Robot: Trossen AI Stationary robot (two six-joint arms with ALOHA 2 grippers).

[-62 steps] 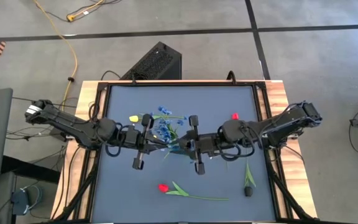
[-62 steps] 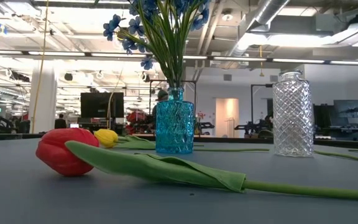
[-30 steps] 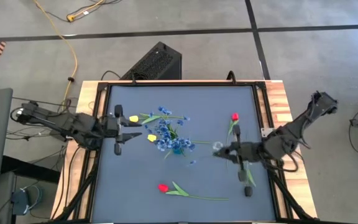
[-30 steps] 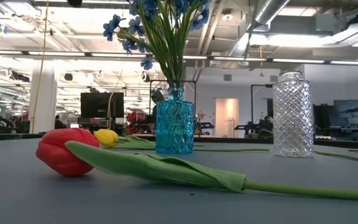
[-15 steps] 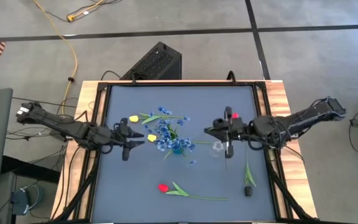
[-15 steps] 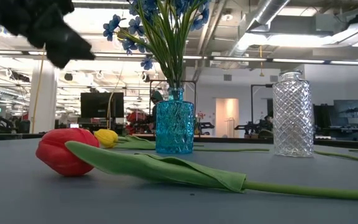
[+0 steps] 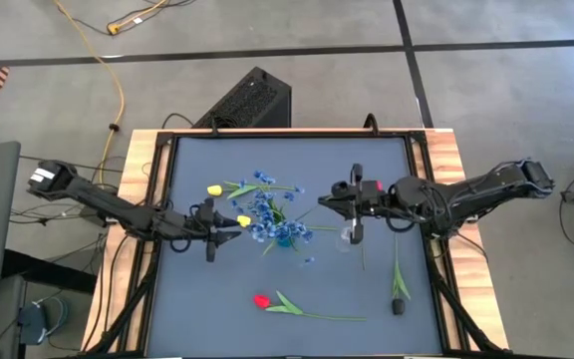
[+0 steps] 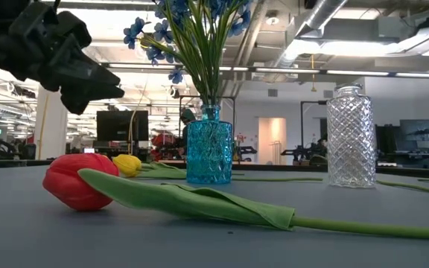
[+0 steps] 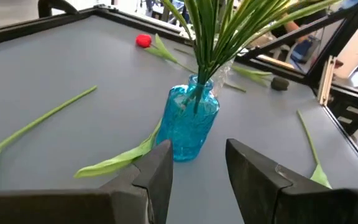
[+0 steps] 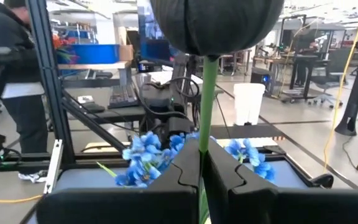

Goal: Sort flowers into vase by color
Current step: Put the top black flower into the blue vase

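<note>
My right gripper [image 10: 202, 163] hangs above the table beside the clear glass vase [image 7: 348, 236], shut on a green stem topped by a rounded head [image 10: 213, 25] that looks dark. My left gripper [image 9: 197, 165] is open and has nothing between its fingers. It hovers just left of the blue vase [image 9: 190, 124], which holds the blue sprays [image 8: 192, 22]. Two yellow tulips [image 7: 214, 189] [image 7: 244, 221] lie on the table left of that vase. One red tulip [image 7: 260, 299] lies near the front edge, and another [image 9: 143, 40] lies at the far right. My right gripper pinches the green stem [image 10: 202, 140] between its two fingers, a little below the dark head. The fingers lie across the stem. The stem stands upright in the hold with the head above the fingers. Some of its lower part shows below them.
A dark lump [image 7: 399, 306] with a green leafy stem [image 7: 397, 279] lies at the near right. The near red tulip's long stem [image 8: 363, 227] stretches across the front. A person [image 10: 5, 68] stands beyond the table. There is open tabletop near the front left.
My left gripper has moved toward the blue vase and come down into the low view. My right gripper has gone from beside the clear vase toward the far edge, and is now shut.
</note>
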